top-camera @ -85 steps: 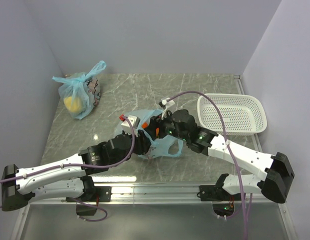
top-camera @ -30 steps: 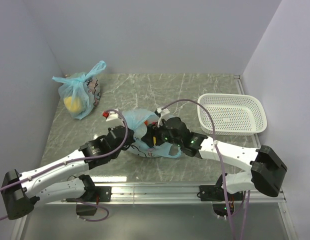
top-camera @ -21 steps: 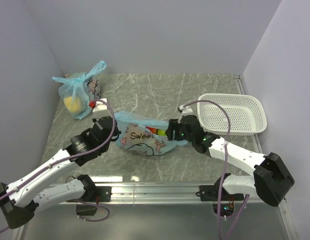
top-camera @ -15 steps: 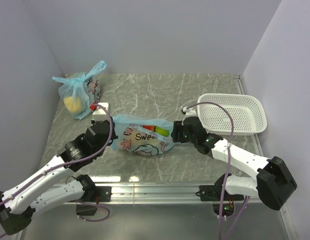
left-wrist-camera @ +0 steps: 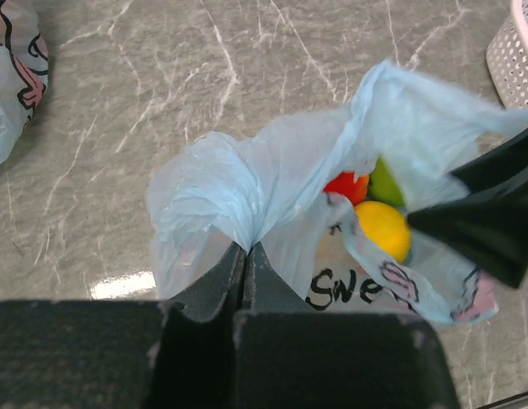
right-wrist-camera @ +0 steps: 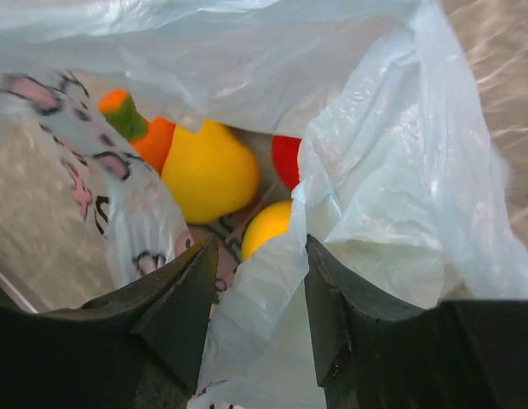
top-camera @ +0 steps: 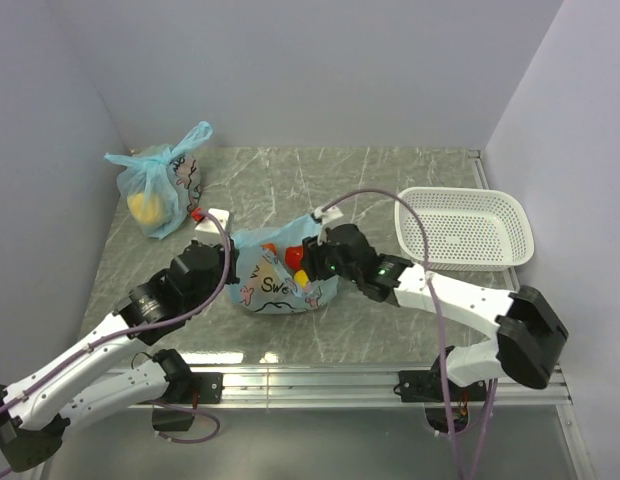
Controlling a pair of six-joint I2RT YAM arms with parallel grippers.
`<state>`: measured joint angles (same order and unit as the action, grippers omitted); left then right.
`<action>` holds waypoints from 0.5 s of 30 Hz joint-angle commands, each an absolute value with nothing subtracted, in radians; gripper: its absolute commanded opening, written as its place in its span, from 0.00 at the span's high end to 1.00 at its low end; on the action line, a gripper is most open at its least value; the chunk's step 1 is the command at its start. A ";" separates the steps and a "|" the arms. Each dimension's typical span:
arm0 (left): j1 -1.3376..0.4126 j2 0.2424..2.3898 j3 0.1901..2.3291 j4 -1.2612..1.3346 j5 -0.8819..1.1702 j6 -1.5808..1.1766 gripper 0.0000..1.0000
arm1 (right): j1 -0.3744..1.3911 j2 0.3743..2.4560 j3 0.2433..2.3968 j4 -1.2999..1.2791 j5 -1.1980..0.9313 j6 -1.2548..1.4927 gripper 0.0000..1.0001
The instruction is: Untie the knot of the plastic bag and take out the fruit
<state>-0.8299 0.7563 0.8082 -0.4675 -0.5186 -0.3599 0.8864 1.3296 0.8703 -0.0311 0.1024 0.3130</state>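
Note:
The light-blue plastic bag [top-camera: 273,281] with dark cartoon print lies bunched at the table's middle, its mouth gaping. The knot is out of view. My left gripper [top-camera: 230,262] is shut on a pleat of the bag's film [left-wrist-camera: 221,183] at its left side. My right gripper [top-camera: 312,262] stands at the bag's right, jaws apart, with a fold of film [right-wrist-camera: 272,273] hanging loose between the fingers. Fruit shows inside: a yellow one [right-wrist-camera: 210,170], an orange one with a green calyx [right-wrist-camera: 152,135], a red one [right-wrist-camera: 286,158] and a green one [left-wrist-camera: 385,182].
A second knotted blue bag [top-camera: 160,188] with a yellow lump inside stands at the back left. A white perforated basket [top-camera: 510,235] sits at the right. Grey walls close in the left, back and right sides.
The bag was stretched flat between both grippers; now the right gripper has moved left and the bag is bunched with its mouth open. The right jaws have narrowed. The left stays shut.

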 commanded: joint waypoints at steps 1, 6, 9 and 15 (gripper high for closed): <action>-0.825 0.709 0.790 -0.423 -0.508 -0.354 0.99 | 0.931 1.408 0.914 -0.014 0.036 0.264 0.48; -0.824 0.644 0.775 -0.462 -0.748 -0.388 0.99 | 0.946 1.384 0.775 -0.087 0.089 0.282 0.53; -0.822 0.612 0.759 -0.463 -0.834 -0.416 0.99 | 0.896 1.299 0.655 -0.132 0.224 0.383 0.54; -0.787 0.607 0.730 -0.408 -0.689 -0.400 1.00 | 0.749 1.126 0.595 -0.111 0.138 0.422 0.44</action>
<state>-0.8066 0.6037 0.7452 -0.4656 -0.7136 -0.4057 0.7536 1.2007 0.5713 -0.1299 0.1394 0.4122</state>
